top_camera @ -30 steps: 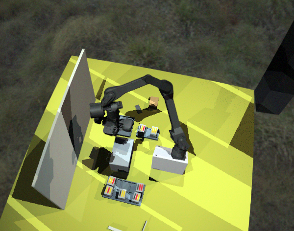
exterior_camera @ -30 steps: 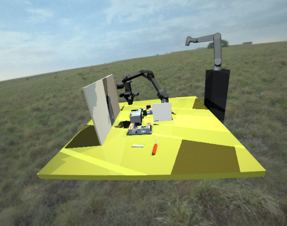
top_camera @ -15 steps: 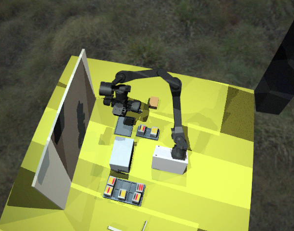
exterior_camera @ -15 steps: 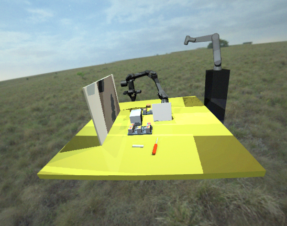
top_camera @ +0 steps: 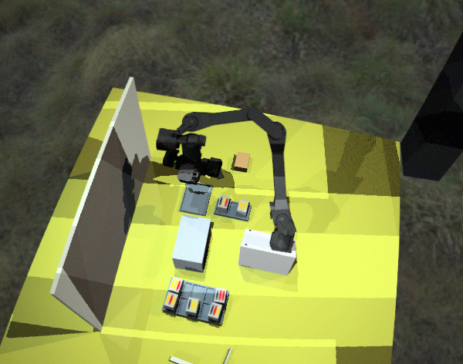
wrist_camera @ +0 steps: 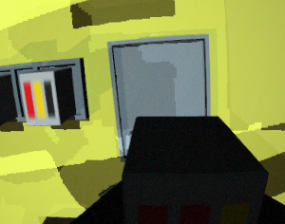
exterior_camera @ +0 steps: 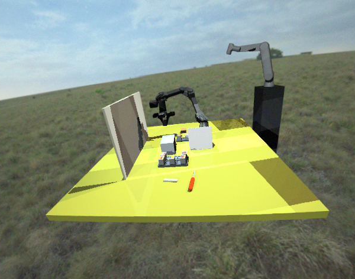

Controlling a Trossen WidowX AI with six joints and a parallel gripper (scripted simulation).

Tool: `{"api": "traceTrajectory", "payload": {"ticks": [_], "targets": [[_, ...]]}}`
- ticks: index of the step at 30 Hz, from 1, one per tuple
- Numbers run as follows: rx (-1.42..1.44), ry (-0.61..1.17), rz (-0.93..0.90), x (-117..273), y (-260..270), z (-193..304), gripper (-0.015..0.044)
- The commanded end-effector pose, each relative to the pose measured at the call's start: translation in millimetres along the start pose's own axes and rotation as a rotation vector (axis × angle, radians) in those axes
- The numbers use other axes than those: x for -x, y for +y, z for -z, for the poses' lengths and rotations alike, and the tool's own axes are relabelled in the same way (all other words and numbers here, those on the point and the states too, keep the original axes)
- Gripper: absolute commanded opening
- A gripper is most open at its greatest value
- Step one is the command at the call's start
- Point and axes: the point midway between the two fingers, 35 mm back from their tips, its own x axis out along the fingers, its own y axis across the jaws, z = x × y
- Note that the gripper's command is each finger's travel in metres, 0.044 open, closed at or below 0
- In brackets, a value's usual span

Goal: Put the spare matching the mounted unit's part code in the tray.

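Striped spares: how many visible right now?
8. Five in the rack near the table's front, two in the small holder beside the tray, one in the gripper. None seem hidden.
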Motion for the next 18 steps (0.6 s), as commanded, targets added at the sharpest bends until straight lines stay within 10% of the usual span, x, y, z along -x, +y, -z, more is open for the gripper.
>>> {"api": "traceTrajectory", "payload": {"ticks": [1, 18], "targets": [[0.004, 0.001, 0.004, -4, -1, -1, 0.0000], [0.003, -0.002, 0.004, -21, -4, -2, 0.0000]]}}
